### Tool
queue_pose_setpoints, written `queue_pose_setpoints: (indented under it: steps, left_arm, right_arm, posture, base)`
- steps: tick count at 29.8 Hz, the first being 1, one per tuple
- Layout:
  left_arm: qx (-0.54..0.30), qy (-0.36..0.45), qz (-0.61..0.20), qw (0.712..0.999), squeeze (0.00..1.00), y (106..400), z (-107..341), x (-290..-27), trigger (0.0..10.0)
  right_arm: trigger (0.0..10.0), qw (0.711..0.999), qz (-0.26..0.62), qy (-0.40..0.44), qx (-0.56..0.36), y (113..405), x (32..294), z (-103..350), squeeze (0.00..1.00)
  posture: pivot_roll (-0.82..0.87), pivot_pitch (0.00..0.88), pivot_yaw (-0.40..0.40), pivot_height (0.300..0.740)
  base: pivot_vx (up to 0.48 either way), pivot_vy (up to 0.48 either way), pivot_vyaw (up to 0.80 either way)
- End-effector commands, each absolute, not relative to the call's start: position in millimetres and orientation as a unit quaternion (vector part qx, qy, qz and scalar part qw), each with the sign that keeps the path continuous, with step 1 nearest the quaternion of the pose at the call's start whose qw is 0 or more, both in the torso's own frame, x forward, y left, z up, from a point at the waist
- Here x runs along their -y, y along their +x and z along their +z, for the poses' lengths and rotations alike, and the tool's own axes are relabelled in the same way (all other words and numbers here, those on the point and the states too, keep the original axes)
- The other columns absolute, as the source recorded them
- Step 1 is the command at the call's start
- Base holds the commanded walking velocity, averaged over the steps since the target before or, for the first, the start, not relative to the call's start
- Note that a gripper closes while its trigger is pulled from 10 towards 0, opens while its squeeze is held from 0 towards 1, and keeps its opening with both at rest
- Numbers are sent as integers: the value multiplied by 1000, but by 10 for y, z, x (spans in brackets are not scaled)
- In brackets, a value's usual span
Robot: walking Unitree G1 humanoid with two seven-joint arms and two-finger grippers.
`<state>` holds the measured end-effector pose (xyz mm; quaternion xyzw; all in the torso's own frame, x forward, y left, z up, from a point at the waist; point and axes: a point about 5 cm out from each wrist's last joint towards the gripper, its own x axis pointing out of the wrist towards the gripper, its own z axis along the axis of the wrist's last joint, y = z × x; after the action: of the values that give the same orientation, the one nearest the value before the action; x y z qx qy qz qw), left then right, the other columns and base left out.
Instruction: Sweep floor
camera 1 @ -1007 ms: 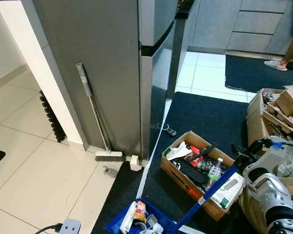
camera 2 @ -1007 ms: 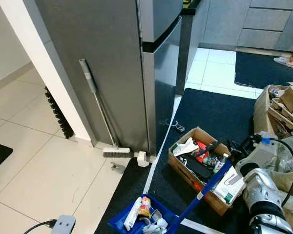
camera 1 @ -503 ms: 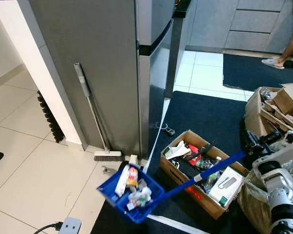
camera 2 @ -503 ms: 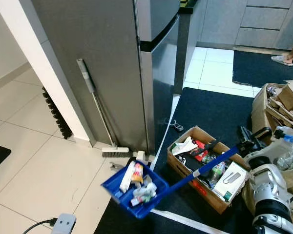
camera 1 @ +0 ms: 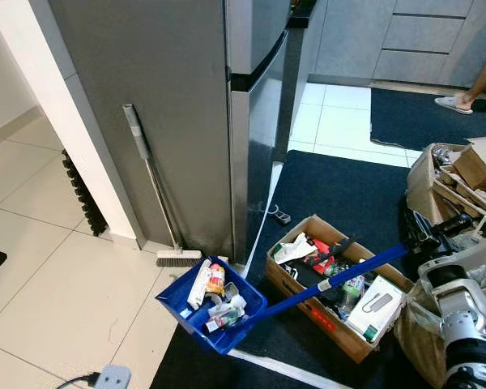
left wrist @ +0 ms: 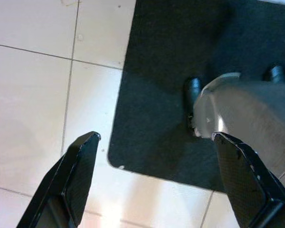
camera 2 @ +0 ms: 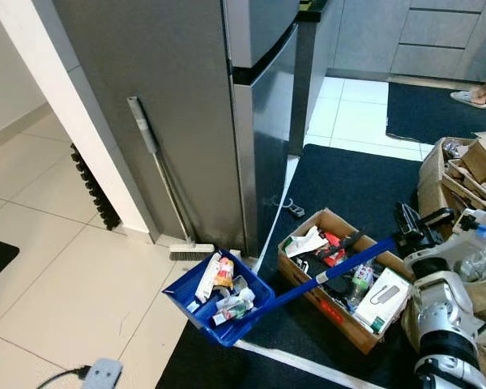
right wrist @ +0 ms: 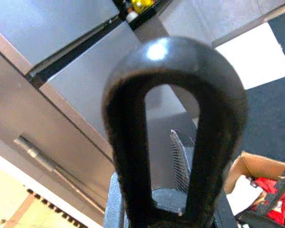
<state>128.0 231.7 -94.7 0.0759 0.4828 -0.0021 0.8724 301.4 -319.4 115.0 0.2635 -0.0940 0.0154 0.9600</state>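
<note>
Right gripper (camera 2: pixel 411 232) is clamping the far end of a blue dustpan handle (camera 2: pixel 332 270), its black fingers closed around the grip; in the right wrist view the handle's dark hanging loop (right wrist: pixel 173 128) is sitting right before the camera. From that gripper the handle is running forward and to the robot's left, sloping downward over an open cardboard box (camera 2: pixel 340 279) of odds and ends, and ending in the blue dustpan (camera 2: pixel 219 298), which is carrying several crumpled wrappers and small cartons. The pan is hovering low above the edge where the dark mat (camera 2: pixel 348 190) is meeting the pale tile floor (camera 2: pixel 73 275), near the foot of the grey fridge (camera 2: pixel 186 105). A long-handled broom (camera 2: pixel 164 182) is leaning upright against the fridge side, just beyond the pan and well apart from both grippers. Left gripper (left wrist: pixel 156 185) is hanging idle with its 2 fingers spread wide, pointing at the mat's edge. Judging by the layout, the loaded pan's long axis is pointing away from the right arm, so any emptying is turning on swinging that handle.
</note>
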Motion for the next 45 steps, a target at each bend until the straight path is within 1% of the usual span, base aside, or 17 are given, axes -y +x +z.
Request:
queue_pose_setpoints:
  steps: [1,11,20,21,22,23,24,25,30,39,45]
  left_arm:
    - [-488,79,-1,869,0,1278,-943,-2354,10000]
    - [-484,78,-1,872,0,1334,-927,-2349,10000]
    - [-486,79,-4,871,0,1323,-933,-2339,10000]
    - [-485,79,-6,871,0,1323,-934,-2335,10000]
    - [-485,79,-6,871,0,1323,-934,-2335,10000]
    - [-485,79,-8,871,0,1322,-934,-2331,10000]
    - [-485,79,-8,871,0,1322,-934,-2331,10000]
    - [-484,79,-10,871,0,1320,-935,-2326,10000]
    - [-484,77,-12,872,0,1316,-937,-2319,10000]
    - [-486,75,-15,871,0,1275,-948,-2317,10000]
    - [-487,71,-13,871,0,1252,-953,-2325,10000]
  right_arm:
    - [0,951,8,281,131,2979,3276,1232,0]
    - [0,950,9,278,139,2968,3297,1265,0]
    - [0,948,-7,274,162,3017,3343,1397,0]
    - [1725,948,-11,270,166,3040,3340,1432,0]
    - [1725,948,-11,270,166,3040,3340,1432,0]
    - [7529,950,-15,263,169,3069,3330,1477,0]
    - [7529,950,-15,263,169,3069,3330,1477,0]
    - [10000,951,-20,257,173,3093,3325,1515,0]
    - [10000,952,-28,248,175,3118,3327,1558,0]
    - [10000,954,-40,237,177,3097,3389,1592,0]
    - [10000,955,-42,233,180,3107,3388,1620,0]
  posture:
    - [40,29,20,740]
    - [37,27,21,740]
    - [37,26,20,740]
    - [37,25,20,740]
    - [37,25,20,740]
    - [38,24,20,740]
    - [38,24,20,740]
    - [38,23,19,740]
    - [38,22,18,740]
    - [35,21,17,740]
    - [35,23,16,740]
  base:
    - [0,0,-800]
    - [0,0,-760]
    - [0,0,0]
    - [0,0,0]
    - [0,0,0]
    - [326,0,0]
    - [326,0,0]
    - [368,0,0]
    - [381,0,0]
    - [402,0,-749]
    - [403,0,0]
